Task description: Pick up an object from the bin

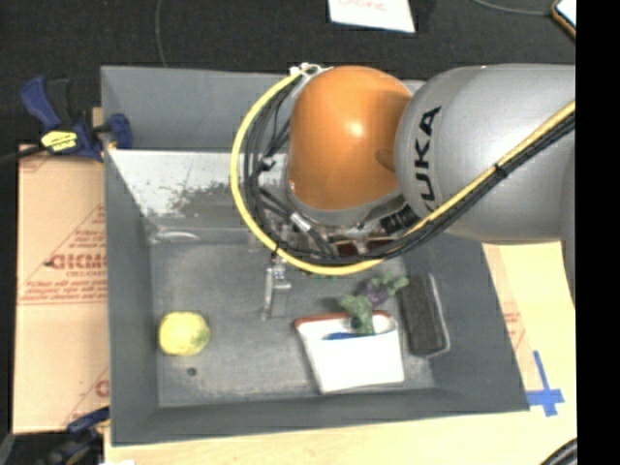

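My gripper (275,296) reaches down from under the arm's orange cover to the bin floor, left of centre. Nothing shows in it. A white flat box (354,358) with a red top edge and a blue mark lies to its right, near the front wall. A small green and purple toy (364,304) rests at the box's upper edge. A yellow ball (183,334) sits apart on the floor, to the gripper's lower left.
A black oblong block (423,315) lies by the right wall, beside the white box. The arm and its orange cover hang over the bin's back and middle and hide the floor there. Bare floor lies between the ball and the gripper.
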Controlling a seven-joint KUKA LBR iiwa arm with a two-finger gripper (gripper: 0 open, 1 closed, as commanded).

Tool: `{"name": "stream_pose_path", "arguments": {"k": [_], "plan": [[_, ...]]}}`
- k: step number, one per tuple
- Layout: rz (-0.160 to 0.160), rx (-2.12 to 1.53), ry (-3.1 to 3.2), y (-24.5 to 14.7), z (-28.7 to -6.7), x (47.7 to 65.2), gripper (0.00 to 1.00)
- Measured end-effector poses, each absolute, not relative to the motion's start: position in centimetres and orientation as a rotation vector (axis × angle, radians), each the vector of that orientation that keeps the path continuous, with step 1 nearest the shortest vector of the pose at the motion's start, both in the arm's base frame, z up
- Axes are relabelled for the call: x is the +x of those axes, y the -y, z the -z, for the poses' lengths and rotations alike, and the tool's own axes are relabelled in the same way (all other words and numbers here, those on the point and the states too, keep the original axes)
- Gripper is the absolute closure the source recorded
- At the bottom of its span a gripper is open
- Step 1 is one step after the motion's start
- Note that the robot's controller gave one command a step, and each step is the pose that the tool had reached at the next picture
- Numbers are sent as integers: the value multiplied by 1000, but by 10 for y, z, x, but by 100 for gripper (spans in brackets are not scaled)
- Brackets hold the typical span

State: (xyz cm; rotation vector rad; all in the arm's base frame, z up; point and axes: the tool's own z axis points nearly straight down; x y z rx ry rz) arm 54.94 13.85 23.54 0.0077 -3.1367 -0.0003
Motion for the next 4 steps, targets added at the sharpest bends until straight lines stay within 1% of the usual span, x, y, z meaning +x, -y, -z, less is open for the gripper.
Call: {"name": "stream_pose_path", "arguments": {"k": [1, 2, 3, 4], "plan": [[2, -2, 3145, -137, -240, 551, 0], [4, -595, 3087, -179, -136, 540, 0], [2, 221, 3146, -216, -154, 528, 0], [5, -386, 3119, -239, -130, 528, 0]]}}
